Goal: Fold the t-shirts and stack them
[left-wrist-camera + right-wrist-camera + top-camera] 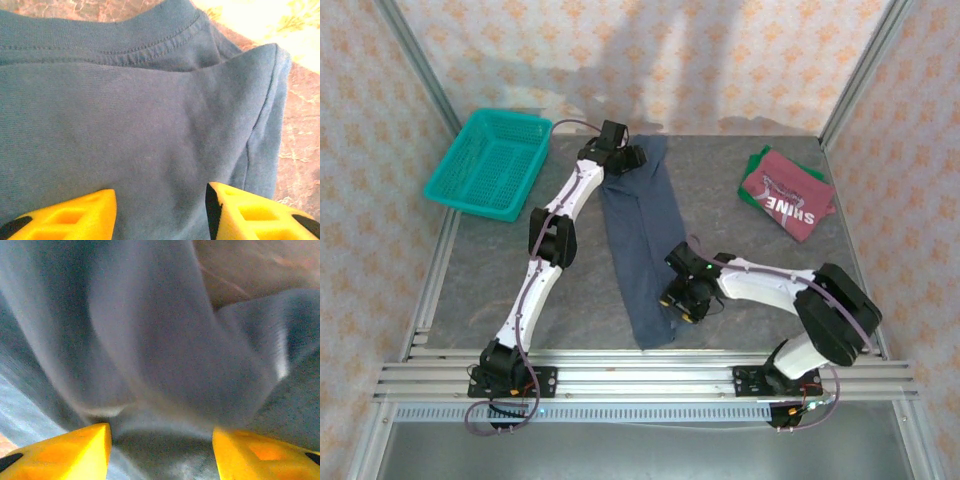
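Note:
A slate-blue t-shirt (642,240) lies folded into a long strip down the middle of the table. My left gripper (625,158) is at its far end, by the collar. In the left wrist view its jaws (161,212) stand open over the blue cloth (150,110), with nothing pinched. My right gripper (678,305) is low at the strip's near right edge. Its jaws (161,450) are open too, and a blurred hump of blue cloth (165,340) rises just ahead of them. A dark red t-shirt (788,195) with white lettering lies folded at the back right, on top of a green one (756,160).
A teal mesh basket (490,162) stands at the back left corner. Aluminium rails (650,380) run along the near edge, and metal posts frame the patterned walls.

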